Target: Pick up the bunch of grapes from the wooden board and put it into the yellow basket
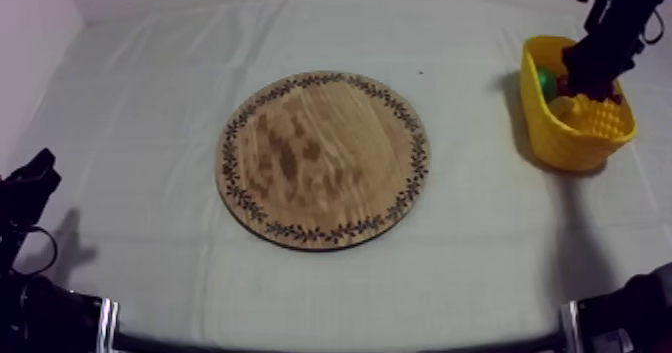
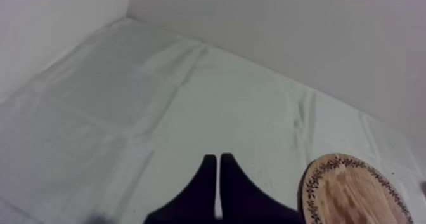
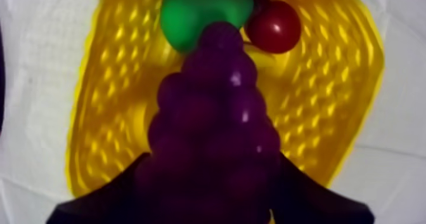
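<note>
Cloth (image 1: 150,127) first: grey-white, a bit creased, spread over the whole bench (image 1: 480,267), with plain pale walls (image 2: 285,36) closing in behind it. The round wooden board (image 1: 323,159) sits about in the middle of the bench, leafy pattern round its rim, its face bare wood. The yellow basket (image 1: 580,142) is over at the far right, well apart from the board. The right pincer (image 1: 588,75) is down in the basket's mouth, and from its wrist camera you can see it releasing the bunch of grapes (image 3: 212,131), black fingers (image 3: 101,201) either side of the wide end, narrow end pointing at the basket's far wall. So the grapes are between the opening fingers, right over the basket floor. Past their tip, a green fruit (image 3: 190,14) and a small red fruit (image 3: 274,26) lie side by side in the basket. The left pincer (image 2: 219,166) hangs low over bare cloth at the far left of the bench, fingers pressed together in a narrow wedge.
</note>
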You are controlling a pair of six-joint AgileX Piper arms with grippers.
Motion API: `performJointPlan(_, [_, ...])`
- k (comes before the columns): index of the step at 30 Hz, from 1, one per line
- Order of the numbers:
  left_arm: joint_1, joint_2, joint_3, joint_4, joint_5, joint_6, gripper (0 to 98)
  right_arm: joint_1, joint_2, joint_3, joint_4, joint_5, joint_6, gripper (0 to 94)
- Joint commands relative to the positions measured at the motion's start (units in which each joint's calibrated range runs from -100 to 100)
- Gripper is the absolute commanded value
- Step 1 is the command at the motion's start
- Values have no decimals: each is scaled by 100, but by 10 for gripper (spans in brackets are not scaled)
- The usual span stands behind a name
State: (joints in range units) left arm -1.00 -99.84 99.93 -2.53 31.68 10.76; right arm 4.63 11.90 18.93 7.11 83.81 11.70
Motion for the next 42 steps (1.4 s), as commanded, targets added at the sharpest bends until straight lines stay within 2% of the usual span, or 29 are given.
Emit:
performJointPlan(1, [2,2,-4,1,1,1,0,9,211,-49,0,35,-28,571])
performJointPlan(6, [2,2,-4,1,1,1,0,-15,320,-147,33,-19,-112,700])
performJointPlan(11, [2,2,-4,1,1,1,0,-50,31,-116,18,45,-127,675])
performJointPlan(19, [2,2,-4,1,1,1,0,-66,-1232,427,-78,80,-81,469])
performJointPlan(24, [2,2,-4,1,1,1,0,-103,-2233,1112,-88,-244,-113,334])
performJointPlan(29, [2,2,-4,1,1,1,0,-138,-3282,2136,-55,-961,-258,218])
performJointPlan(36, [2,2,-4,1,1,1,0,-160,-4764,3598,-176,-2093,-434,51])
performJointPlan(39, [2,2,-4,1,1,1,0,-153,-5420,4175,-309,-2547,-306,22])
performJointPlan(42, [2,2,-4,1,1,1,0,-87,-6092,4776,-598,-3086,-21,12])
